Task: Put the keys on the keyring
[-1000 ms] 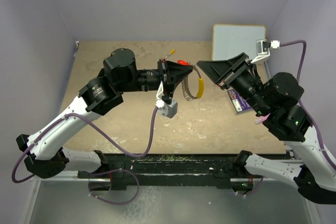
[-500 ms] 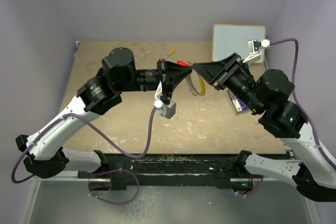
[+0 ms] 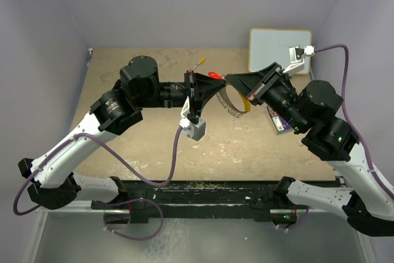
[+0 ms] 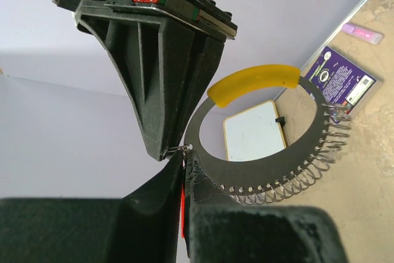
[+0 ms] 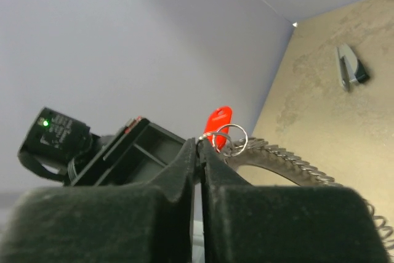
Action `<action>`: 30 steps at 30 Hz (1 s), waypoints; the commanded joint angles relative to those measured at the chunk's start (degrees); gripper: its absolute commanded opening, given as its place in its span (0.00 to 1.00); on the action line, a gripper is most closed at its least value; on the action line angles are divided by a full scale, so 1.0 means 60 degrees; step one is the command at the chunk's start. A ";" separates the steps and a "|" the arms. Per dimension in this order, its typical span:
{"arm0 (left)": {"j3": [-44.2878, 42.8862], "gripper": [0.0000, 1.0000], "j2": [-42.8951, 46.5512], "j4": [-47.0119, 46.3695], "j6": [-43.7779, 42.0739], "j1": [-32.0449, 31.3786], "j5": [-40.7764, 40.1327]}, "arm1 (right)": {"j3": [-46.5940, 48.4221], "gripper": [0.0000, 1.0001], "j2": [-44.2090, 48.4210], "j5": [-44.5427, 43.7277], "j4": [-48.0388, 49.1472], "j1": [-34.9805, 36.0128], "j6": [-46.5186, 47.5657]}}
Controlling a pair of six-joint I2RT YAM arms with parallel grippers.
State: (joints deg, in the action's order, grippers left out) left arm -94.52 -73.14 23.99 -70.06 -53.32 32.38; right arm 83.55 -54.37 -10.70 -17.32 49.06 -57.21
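Note:
My left gripper (image 3: 221, 82) and right gripper (image 3: 228, 79) meet tip to tip above the table. The keys show as a red tag (image 3: 213, 74) and small silver split rings (image 5: 234, 139). The left gripper (image 4: 184, 165) is shut, with the red tag standing out past its tips. The right gripper (image 5: 198, 147) is shut on one of the small rings. The keyring (image 3: 233, 108), a dark band with a wire coil and a yellow arc (image 4: 252, 82), hangs from the meeting point. Its upper end is at the left gripper's fingers, but I cannot tell what bears it.
A small whiteboard (image 3: 280, 47) lies at the back right of the tan table (image 3: 123, 72), with a purple card (image 3: 278, 119) in front of it. A yellow-tipped marker (image 3: 198, 63) lies behind the left gripper. A grey-black stapler-like tool (image 5: 349, 72) lies on the table.
The right gripper has moved left to the left gripper's tips and closed there. The hanging keyring has swung to the right. The left arm has held still.

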 commanded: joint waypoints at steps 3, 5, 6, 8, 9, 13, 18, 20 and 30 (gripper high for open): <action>-0.0366 0.03 0.0146 -0.0240 -0.0018 0.0034 0.0219 | -0.0009 0.00 0.0200 -0.0042 0.0420 -0.0031 -0.0011; -0.0336 0.03 0.0174 -0.0258 -0.0016 0.0024 0.0190 | -0.0137 0.00 0.0341 -0.0173 0.0483 -0.0027 -0.0209; -0.0309 0.03 0.0189 -0.0271 -0.0039 0.0024 0.0181 | -0.0210 0.00 0.0428 -0.0254 0.0545 -0.0031 -0.0289; -0.0232 0.03 0.0211 -0.0278 -0.0137 0.0024 0.0139 | -0.0466 0.00 0.0608 -0.0464 0.0715 -0.0031 -0.0506; -0.0201 0.03 0.0227 -0.0287 -0.0182 0.0032 0.0103 | -0.0595 0.00 0.0723 -0.0536 0.0863 -0.0032 -0.0608; 0.0216 0.03 0.0366 -0.0623 -0.0486 0.0025 -0.0099 | -0.1217 0.00 0.1236 -0.0822 0.1467 -0.0031 -0.1244; 0.1111 0.03 0.0664 -0.1711 -0.0844 0.0030 -0.0247 | -0.2344 0.00 0.1937 -0.1172 0.2740 -0.0024 -0.2372; 0.1149 0.03 0.0672 -0.1742 -0.0848 0.0024 -0.0175 | -0.2720 0.00 0.2126 -0.1422 0.3222 -0.0032 -0.2563; 0.1977 0.03 0.1008 -0.3007 -0.1247 0.0025 -0.0095 | -0.3781 0.00 0.2463 -0.1753 0.4771 -0.0032 -0.3569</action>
State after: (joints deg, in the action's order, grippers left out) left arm -85.06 -70.02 13.54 -74.89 -53.30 31.48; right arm 63.20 -41.45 -18.65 1.41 49.06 -74.43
